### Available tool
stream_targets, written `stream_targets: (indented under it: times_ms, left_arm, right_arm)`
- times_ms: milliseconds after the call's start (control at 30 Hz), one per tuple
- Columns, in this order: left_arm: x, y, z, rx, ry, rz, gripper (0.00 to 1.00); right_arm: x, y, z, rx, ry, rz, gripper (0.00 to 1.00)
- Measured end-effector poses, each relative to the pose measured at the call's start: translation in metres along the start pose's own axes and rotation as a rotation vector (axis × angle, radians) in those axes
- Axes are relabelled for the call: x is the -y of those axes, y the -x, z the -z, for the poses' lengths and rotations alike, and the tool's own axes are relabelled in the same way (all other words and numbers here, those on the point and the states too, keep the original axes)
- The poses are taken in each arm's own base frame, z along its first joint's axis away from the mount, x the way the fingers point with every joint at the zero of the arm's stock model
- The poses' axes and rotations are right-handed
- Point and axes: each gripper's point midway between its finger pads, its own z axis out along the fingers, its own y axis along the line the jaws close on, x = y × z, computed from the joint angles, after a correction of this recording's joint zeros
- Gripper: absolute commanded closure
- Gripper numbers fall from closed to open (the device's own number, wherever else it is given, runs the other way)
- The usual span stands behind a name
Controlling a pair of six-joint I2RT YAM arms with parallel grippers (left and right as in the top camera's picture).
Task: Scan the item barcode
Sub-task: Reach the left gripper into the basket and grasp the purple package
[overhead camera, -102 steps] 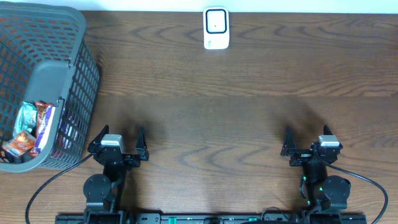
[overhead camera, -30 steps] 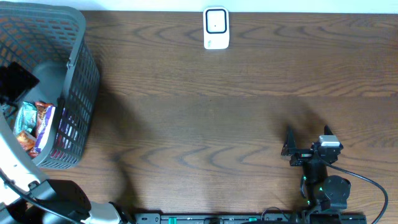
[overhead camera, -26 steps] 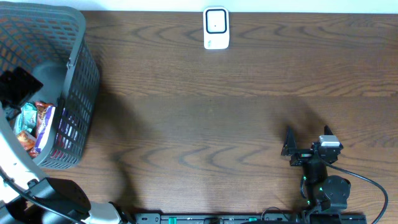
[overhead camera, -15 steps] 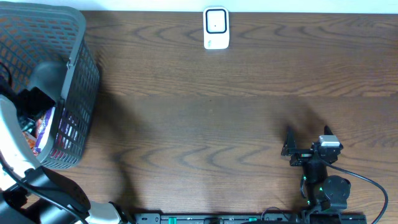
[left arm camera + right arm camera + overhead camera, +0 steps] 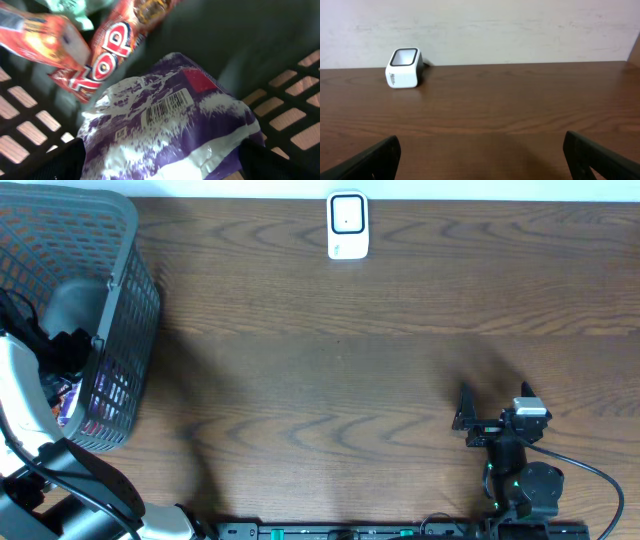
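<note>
We see a brown worktop point(image 5: 350, 360) with a pale wall point(image 5: 520, 30) behind. A grey basket point(image 5: 125, 290) sits at its left edge, a white scanner point(image 5: 347, 225) at the far edge. In the basket our left gripper point(image 5: 162, 162) hangs wide open over the purple packet point(image 5: 170, 115), holding nothing. Our right gripper point(image 5: 494, 404), near the front edge, is wide open, empty.

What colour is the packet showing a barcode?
The packet is purple with white patches; the left wrist view shows it best.
</note>
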Motion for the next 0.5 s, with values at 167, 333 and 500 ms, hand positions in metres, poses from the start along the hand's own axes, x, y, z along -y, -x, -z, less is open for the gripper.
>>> stream_targets:
  times_ms: [167,333,500]
  left_arm:
    - [0.003,-0.007,-0.004,-0.026,-0.022,-0.014,0.06]
    - [0.007,-0.017,-0.012,-0.06,-0.051,-0.011,0.21]
    - [0.012,-0.026,-0.018,-0.094,-0.088,-0.009,0.3]
  right_arm:
    - [0.0,0.0,0.0,0.0,0.0,0.0,0.01]
    - [0.0,0.0,0.0,0.0,0.0,0.0,0.01]
    - [0.0,0.0,0.0,0.0,0.0,0.0,0.01]
